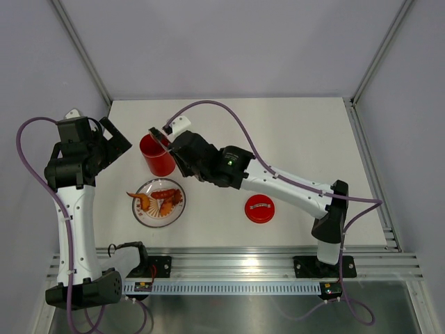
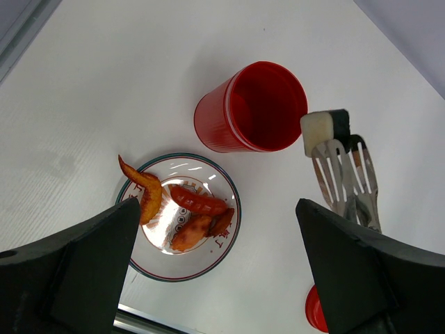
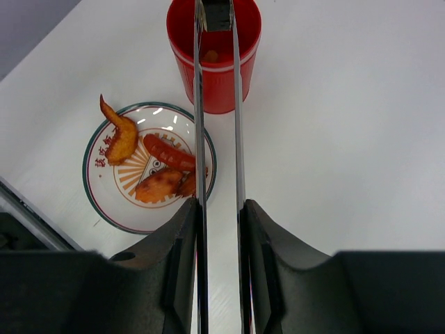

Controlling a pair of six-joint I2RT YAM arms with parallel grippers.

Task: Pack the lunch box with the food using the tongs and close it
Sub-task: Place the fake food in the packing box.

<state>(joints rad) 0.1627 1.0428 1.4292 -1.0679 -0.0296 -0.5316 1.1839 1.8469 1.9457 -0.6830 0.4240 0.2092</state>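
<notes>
Tongs being gripped by right fingers; roll being pinched at tips over lunch box; left fingers being held wide open.

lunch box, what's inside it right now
In the right wrist view what looks like a small orange bit shows low inside the lunch box. The tongs hold the black-and-white roll near its rim, not inside. Tongs and the near wall cover the rest of the floor.

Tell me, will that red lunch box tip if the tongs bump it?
Likely, yes: the lunch box stands tall and narrow with nothing bracing it. Little shows inside, so it is probably light. Its smooth plastic may slide on the table first.
</notes>
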